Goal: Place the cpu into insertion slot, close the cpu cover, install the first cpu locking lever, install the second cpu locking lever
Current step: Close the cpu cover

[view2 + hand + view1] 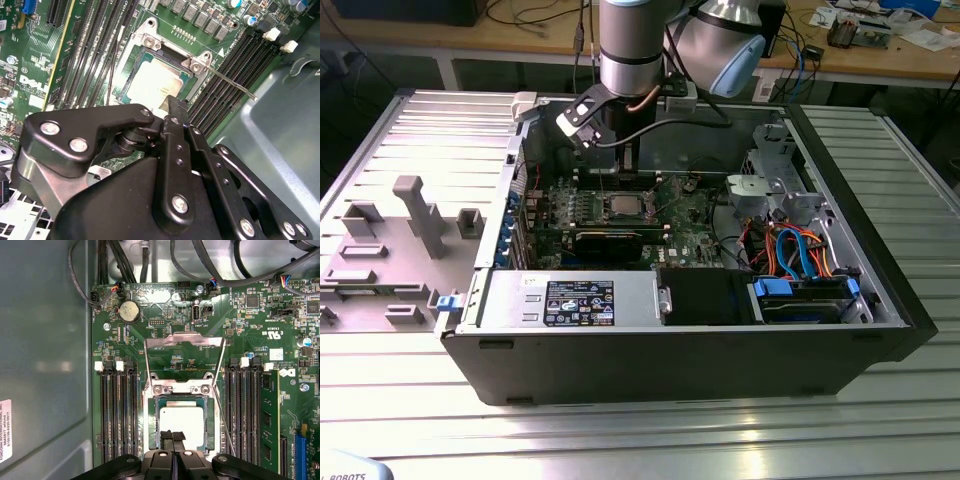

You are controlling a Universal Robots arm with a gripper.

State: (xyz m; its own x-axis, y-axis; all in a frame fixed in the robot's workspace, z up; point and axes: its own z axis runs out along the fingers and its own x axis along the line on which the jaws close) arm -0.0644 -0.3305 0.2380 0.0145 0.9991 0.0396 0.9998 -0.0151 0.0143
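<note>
Small flat square cpu with a pale silver-grey metal top (182, 426) lies seated in the square dark insertion slot with a silvery rim (156, 420), directly beneath the black two-finger gripper (172, 434). The fingers are drawn together with nothing between them, tips over the chip's near edge; contact unclear. The thin silvery cpu cover frame (183, 341) stands raised just beyond the slot from the tips. Judged light, stiff and hinged, best pushed on its flat top bar, not pinched. The chip looks fragile. Arm drops vertically into the open black computer case (670, 360), tool pointing straight down at the green circuit board (165, 320).
</note>
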